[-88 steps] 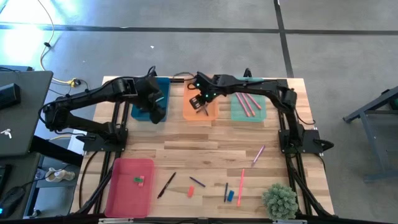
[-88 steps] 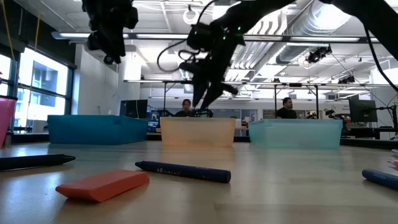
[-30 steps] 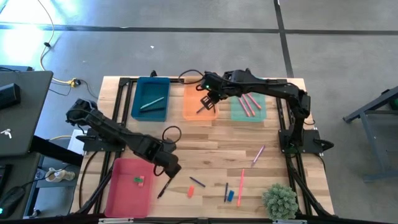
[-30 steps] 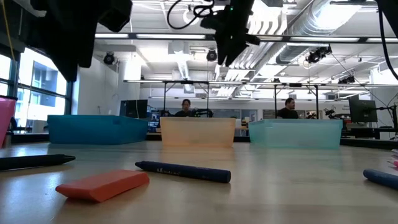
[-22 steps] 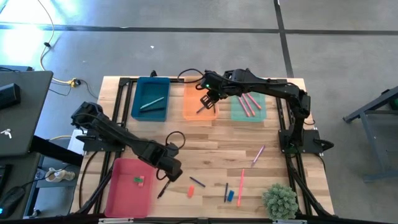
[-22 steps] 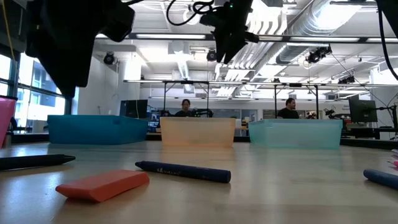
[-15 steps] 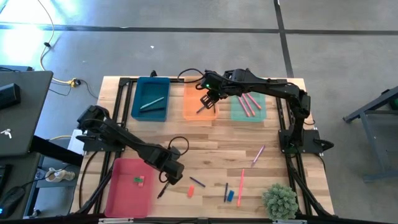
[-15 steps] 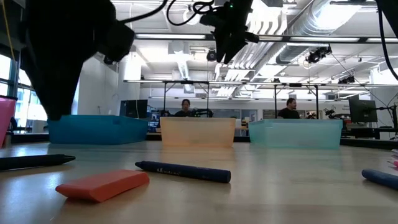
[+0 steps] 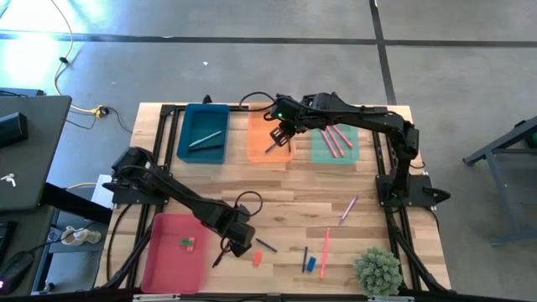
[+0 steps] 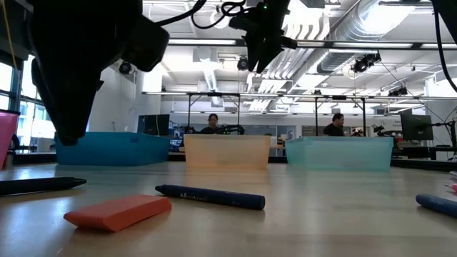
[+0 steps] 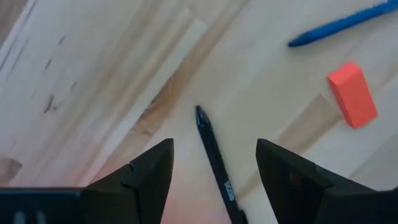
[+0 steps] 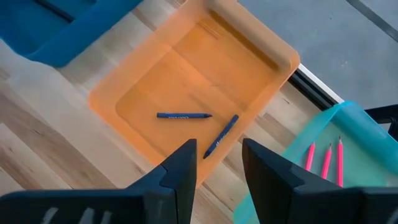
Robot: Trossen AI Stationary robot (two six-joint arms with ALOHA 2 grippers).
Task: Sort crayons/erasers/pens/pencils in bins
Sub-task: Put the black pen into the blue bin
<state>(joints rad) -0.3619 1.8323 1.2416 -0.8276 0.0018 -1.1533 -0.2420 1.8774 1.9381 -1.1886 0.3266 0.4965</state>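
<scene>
Left gripper (image 9: 228,243) hovers low at the table's 6 o'clock side, fingers spread wide and empty, straddling a black pen (image 11: 214,157) that lies flat on the wood (image 9: 277,193) between them. Right gripper (image 9: 282,134) hangs above the orange bin (image 9: 258,143) at 12 o'clock, fingers part-open, nothing held; two blue sticks (image 12: 184,116) lie in that bin.

Bins: teal bin (image 9: 201,134) at 11 o'clock with a silver pen (image 9: 205,138), mint bin (image 9: 336,144) at 1 o'clock with pink sticks (image 9: 334,139), pink bin (image 9: 172,252) at 7 o'clock with small erasers (image 9: 188,244).

Loose: orange eraser (image 9: 258,257) and blue stick (image 9: 266,246) at 3 o'clock of the black pen, near it.

Pen looks light, stiff, smooth and likely to roll; best pinched mid-barrel, across its width, fingers down to the wood.
</scene>
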